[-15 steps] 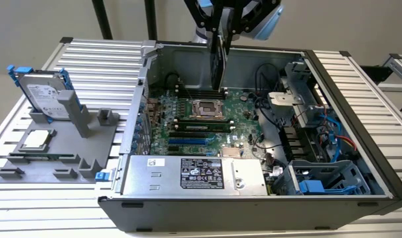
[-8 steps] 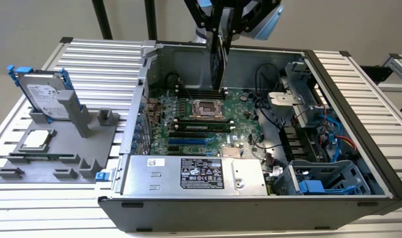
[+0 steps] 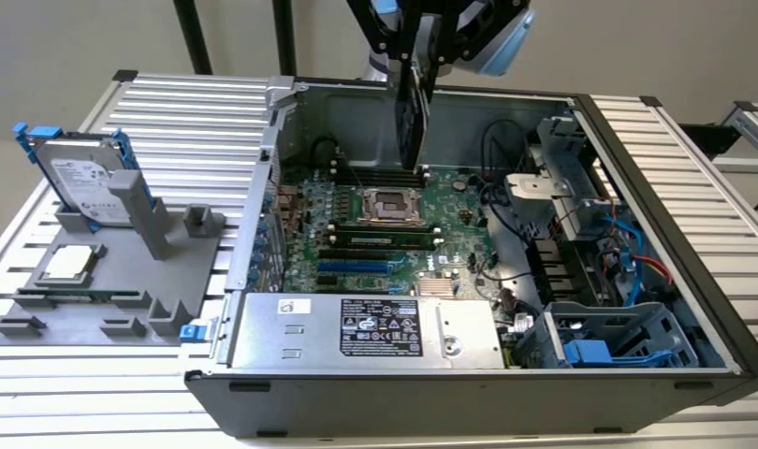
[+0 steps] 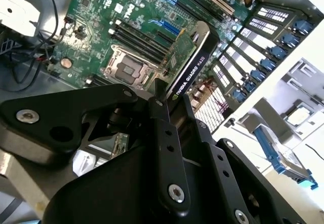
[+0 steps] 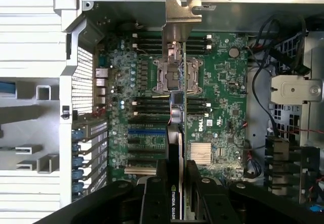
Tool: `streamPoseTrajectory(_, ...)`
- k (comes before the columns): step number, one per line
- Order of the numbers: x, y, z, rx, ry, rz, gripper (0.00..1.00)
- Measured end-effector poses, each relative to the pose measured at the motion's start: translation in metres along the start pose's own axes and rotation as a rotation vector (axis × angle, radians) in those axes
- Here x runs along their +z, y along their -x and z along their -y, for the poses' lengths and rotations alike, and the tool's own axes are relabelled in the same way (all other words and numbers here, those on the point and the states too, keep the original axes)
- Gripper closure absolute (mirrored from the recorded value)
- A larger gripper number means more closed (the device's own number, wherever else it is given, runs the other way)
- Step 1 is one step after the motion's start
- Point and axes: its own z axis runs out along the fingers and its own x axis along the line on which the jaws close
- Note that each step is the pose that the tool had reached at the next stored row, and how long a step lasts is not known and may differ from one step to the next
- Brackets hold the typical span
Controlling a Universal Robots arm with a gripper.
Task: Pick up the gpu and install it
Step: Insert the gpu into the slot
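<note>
The gpu point(image 4: 197, 57) is seen with a smooth, glossy black plastic cover on one face and a green circuit board on the other. Its bracket point(image 5: 178, 17) is of bare silver metal with a dull sheen. The hand point(image 5: 176, 165) is built of matt black parts, fastened with shiny metal screws. The desk point(image 3: 167, 108) is formed of pale, ribbed metal slats. The computer case point(image 3: 479, 402) is finished outside in matt dark grey, while its inner walls are left as bare grey sheet metal. The power supply point(image 3: 292, 327) is cased in bright sheet metal and carries a paper label. The holder point(image 3: 117, 281) is moulded in matt grey plastic.
</note>
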Motion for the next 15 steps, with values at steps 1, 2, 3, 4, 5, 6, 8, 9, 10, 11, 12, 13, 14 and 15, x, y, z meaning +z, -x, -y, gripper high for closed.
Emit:
streamPoseTrajectory(1,0.0000,0.0000,0.0000,-0.004,-0.0001,-0.0001,1.00)
streamPoseTrajectory(2,0.0000,0.0000,0.0000,-0.009,-0.0002,-0.0003,1.00)
streamPoseTrajectory(3,0.0000,0.0000,0.0000,-0.013,-0.0002,-0.0004,1.00)
streamPoseTrajectory(4,0.0000,0.0000,0.0000,-0.018,-0.0003,-0.0006,1.00)
streamPoseTrajectory(5,0.0000,0.0000,0.0000,-0.022,-0.0003,-0.0007,1.00)
streamPoseTrajectory(6,0.0000,0.0000,0.0000,-0.027,-0.0003,-0.0009,1.00)
streamPoseTrajectory(8,0.0000,0.0000,0.0000,-0.038,-0.0005,-0.0013,1.00)
streamPoseTrajectory(9,0.0000,0.0000,0.0000,-0.044,-0.0005,-0.0015,1.00)
streamPoseTrajectory(10,0.0000,0.0000,0.0000,-0.051,-0.0006,-0.0017,1.00)
streamPoseTrajectory(11,0.0000,0.0000,0.0000,-0.057,-0.0007,-0.0019,1.00)
streamPoseTrajectory(12,0.0000,0.0000,0.0000,-0.063,-0.0008,-0.0021,1.00)
streamPoseTrajectory(13,0.0000,0.0000,0.0000,-0.069,-0.0009,-0.0023,1.00)
streamPoseTrajectory(14,0.0000,0.0000,0.0000,-0.075,-0.0009,-0.0025,1.00)
streamPoseTrajectory(15,0.0000,0.0000,0.0000,-0.082,-0.0010,-0.0027,1.00)
